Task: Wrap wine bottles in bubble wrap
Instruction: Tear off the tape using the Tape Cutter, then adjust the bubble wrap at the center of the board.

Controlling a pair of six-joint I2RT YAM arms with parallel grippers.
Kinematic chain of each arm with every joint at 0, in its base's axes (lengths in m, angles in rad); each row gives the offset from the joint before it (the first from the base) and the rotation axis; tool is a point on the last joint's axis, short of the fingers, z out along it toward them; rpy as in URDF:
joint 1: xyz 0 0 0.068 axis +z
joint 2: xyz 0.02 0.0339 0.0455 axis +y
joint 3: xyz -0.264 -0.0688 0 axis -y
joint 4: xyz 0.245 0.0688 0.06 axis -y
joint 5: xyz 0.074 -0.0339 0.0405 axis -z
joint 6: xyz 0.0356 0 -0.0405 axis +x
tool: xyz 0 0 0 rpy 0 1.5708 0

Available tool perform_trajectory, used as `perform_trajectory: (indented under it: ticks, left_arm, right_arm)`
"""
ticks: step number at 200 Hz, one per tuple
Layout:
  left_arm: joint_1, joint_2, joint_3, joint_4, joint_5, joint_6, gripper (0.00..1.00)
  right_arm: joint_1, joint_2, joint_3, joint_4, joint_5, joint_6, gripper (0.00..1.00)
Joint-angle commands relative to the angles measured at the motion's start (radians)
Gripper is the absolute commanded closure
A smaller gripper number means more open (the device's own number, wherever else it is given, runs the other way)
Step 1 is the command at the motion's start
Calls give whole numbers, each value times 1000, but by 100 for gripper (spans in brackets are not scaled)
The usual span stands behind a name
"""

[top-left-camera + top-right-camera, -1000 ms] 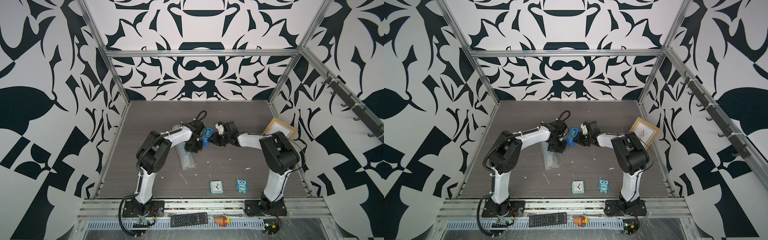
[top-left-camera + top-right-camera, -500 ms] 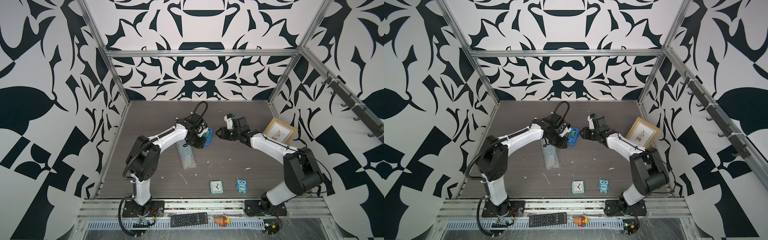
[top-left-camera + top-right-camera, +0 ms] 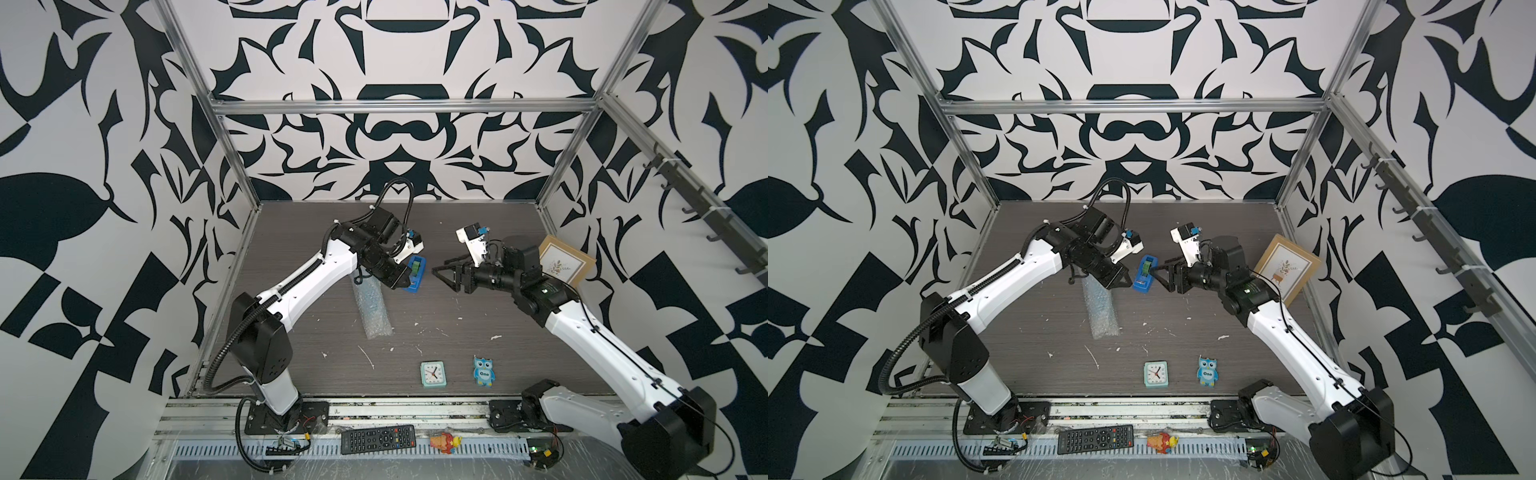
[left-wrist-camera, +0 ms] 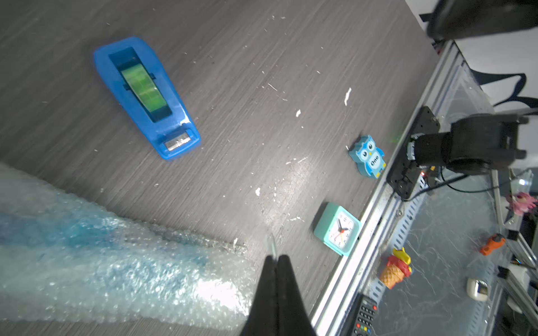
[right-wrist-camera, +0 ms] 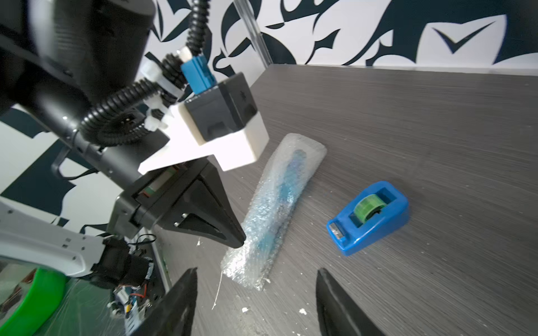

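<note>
Bimanual rig, overhead and wrist views. The bubble wrap [image 3: 372, 306] lies as a rolled tube on the grey table [image 3: 291, 232], left of centre, long axis running roughly front to back. The wine bottle [image 5: 288, 186] is inside the roll, seen only as a blue streak through the plastic; cap and label can't be made out. L. claw [image 4: 276, 263]: fingers pressed fully together, tip held high above the table near the blue tape dispenser, clear of the wrap. A thin clear sliver sticks out at its tip in the L. wrist view, too small to identify. R. claw [image 3: 439, 267]: fingers spread wide, nothing between them, held above the table and pointing towards the blue tape dispenser [image 3: 415, 274], which sits just right of the roll and apart from it. Near the front edge: a mint clock [image 3: 432, 374] and a blue owl figure [image 3: 484, 371], side by side. A framed picture [image 3: 567, 259] leans at the R. wall.
</note>
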Motion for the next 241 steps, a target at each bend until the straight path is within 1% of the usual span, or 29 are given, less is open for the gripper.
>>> perform_trajectory:
  ticks: [1, 12, 29, 46, 60, 90, 130, 145, 184, 234, 241]
  left_arm:
    - [1, -97, -35, -76, 117, 121, 100]
    - [2, -143, -62, -74, 165, 196, 100]
    - [1, -206, -99, -47, 180, 225, 100]
    - [1, -241, -108, -58, 204, 257, 100]
    - [1, -255, -108, -71, 213, 274, 100]
    - [0, -250, -94, -102, 238, 290, 100]
    - [1, -237, -74, -139, 246, 303, 100]
    - [0, -233, -67, -148, 249, 302, 100]
    - [2, -224, -58, -160, 257, 304, 100]
    - [2, -217, -52, -175, 261, 309, 100]
    - [0, -218, -52, -175, 261, 309, 100]
  right_arm:
    - [-3, 14, 0, 12, -140, -37, 34]
    - [-2, 19, -2, 22, -190, -35, 34]
    - [7, 24, -4, 47, -273, -20, 33]
    - [34, 28, 0, 53, -316, -20, 32]
    - [54, 36, 8, 50, -333, -21, 31]
    - [102, 64, 34, 33, -330, -27, 30]
    - [114, 89, 67, 28, -365, -25, 30]
    - [117, 90, 73, 27, -375, -27, 34]
    - [116, 101, 83, 33, -405, -36, 48]
    - [130, 117, 99, 33, -423, -48, 49]
    - [131, 119, 100, 32, -426, -49, 50]
